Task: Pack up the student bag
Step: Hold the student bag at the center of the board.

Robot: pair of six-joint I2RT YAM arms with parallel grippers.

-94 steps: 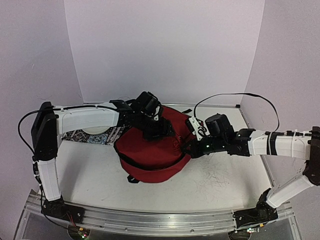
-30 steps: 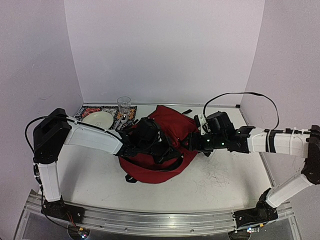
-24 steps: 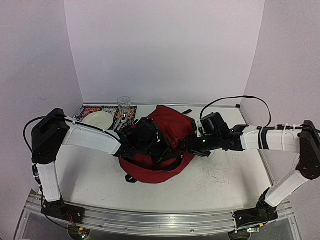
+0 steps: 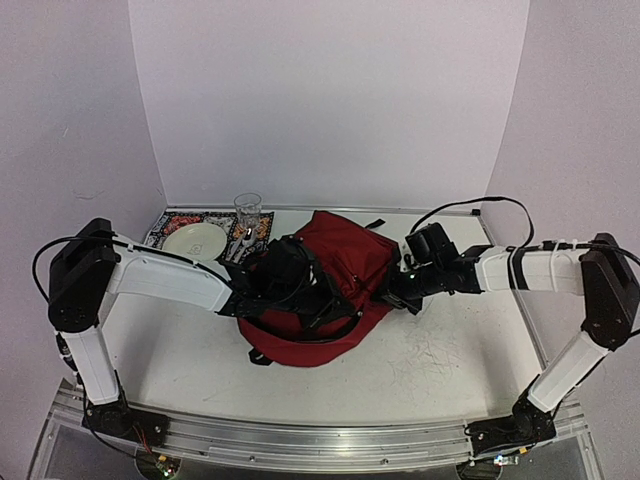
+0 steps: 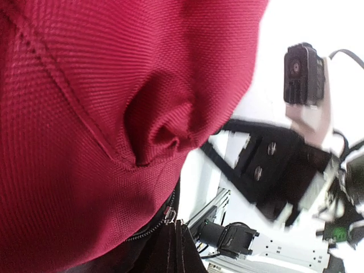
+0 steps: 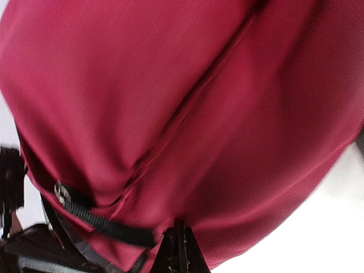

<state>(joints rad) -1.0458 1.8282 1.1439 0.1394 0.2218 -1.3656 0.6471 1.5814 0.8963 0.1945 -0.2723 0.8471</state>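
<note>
The student bag (image 4: 335,262), dark red with black zips and straps, lies in the middle of the table. My left gripper (image 4: 322,300) rests on the bag's near front side. In the left wrist view the left gripper (image 5: 176,226) is shut, its tips pinching the tab of the metal zip pull (image 5: 169,214) on the black zip line. My right gripper (image 4: 390,292) is at the bag's right edge. In the right wrist view the right gripper (image 6: 181,228) is shut on a small fold of the bag's red fabric (image 6: 227,114), beside a black strap (image 6: 108,224).
A white plate (image 4: 195,238), a clear glass (image 4: 247,210) and cutlery lie on a patterned mat (image 4: 163,221) at the back left, close to the bag. Walls stand on three sides. The right arm's black wrist (image 5: 273,170) shows blurred in the left wrist view.
My right gripper has gone from open to shut on the bag's right edge. My left gripper came down earlier from the bag's top to its front and has stayed shut.
</note>
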